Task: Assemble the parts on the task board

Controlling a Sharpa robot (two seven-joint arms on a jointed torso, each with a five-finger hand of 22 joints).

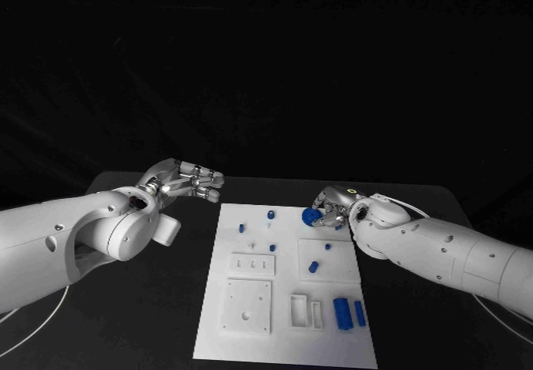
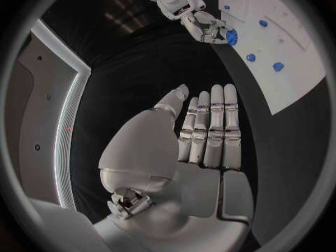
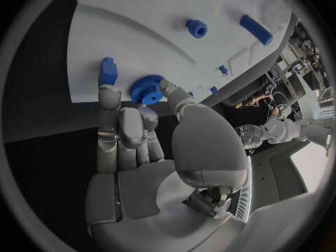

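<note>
Nearest the lens in the right wrist view, the right hand (image 3: 150, 131) pinches a blue gear (image 3: 146, 89) between thumb and fingertips, the other fingers curled close beside it. In the head view that gear (image 1: 312, 216) sits right of centre in the frame, over the upper right edge of the task board (image 1: 258, 339). At the upper left, the left hand (image 1: 186, 180) hovers off the board over the black table (image 1: 145, 308), fingers extended side by side and holding nothing. The step in hand looks like seating the gear on a peg; which peg I cannot tell. To do it well, the hand should keep the gear's face parallel to the board, line its bore up over the peg, then lower straight without twisting. Being a disc, the gear has no long axis; its toothed rim rings a short bore axis, which appears tilted, face turned partly toward the wrist camera.
</note>
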